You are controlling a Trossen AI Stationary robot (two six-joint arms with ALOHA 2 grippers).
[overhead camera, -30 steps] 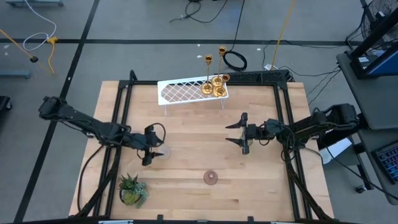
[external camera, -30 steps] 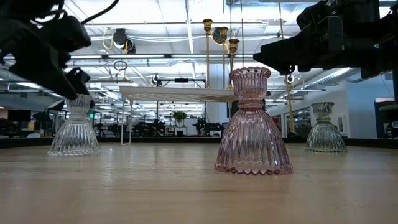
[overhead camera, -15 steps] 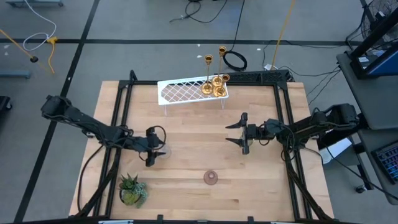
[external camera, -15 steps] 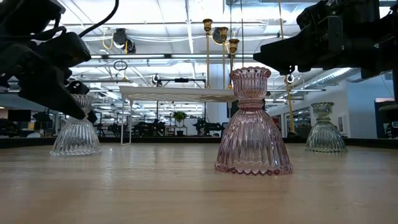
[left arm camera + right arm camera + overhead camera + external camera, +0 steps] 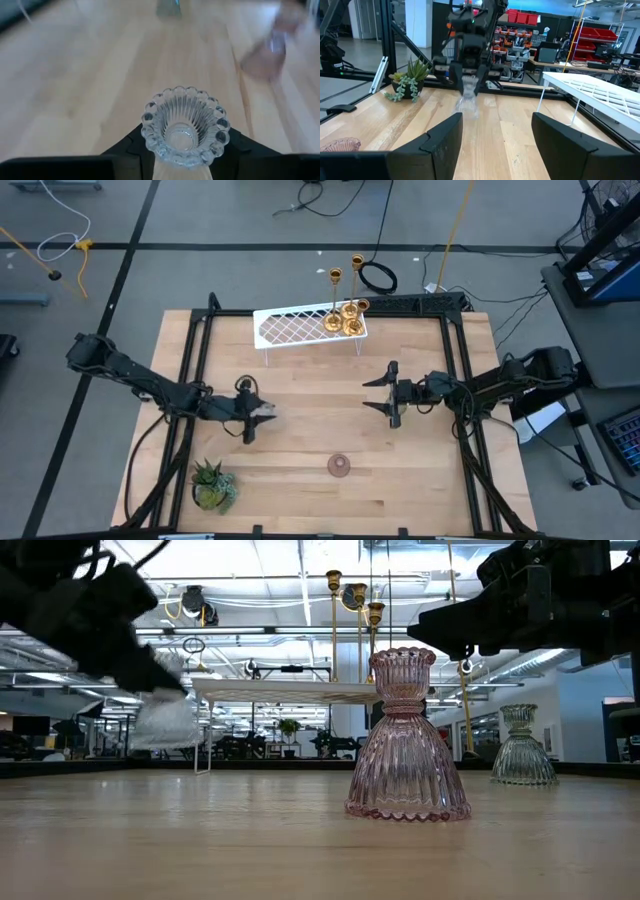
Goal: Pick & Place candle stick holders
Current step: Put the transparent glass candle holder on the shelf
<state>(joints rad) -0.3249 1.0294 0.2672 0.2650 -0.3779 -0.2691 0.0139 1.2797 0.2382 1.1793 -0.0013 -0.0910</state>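
A: Shall we count the candle stick holders? We make out three gold holders (image 5: 346, 315) clustered on the white wire rack (image 5: 295, 327) at twelve o'clock on the table (image 5: 300, 450), though two overlap and we can't be certain.

B: Agreed. For glass, we count three. The pink holder (image 5: 340, 466) stands upright at six o'clock, alone on the wood. In the low view it sits in front, with a greenish holder (image 5: 521, 747) farther back to its right.

A: And the third is the clear holder (image 5: 263, 415). Our left end effector (image 5: 250, 416), at about nine o'clock from the table's centre, is clamped on it; the wrist view shows the dark fingers (image 5: 129, 145) pressed against both sides under its scalloped rim.

B: In the low view the clear piece hangs off the table surface, blurred.

A: Our right end effector (image 5: 388, 394) hovers at about two o'clock of centre, its fingers spread wide with nothing between them.

B: One potted plant (image 5: 212, 485) sits at seven o'clock, near the table's front edge.
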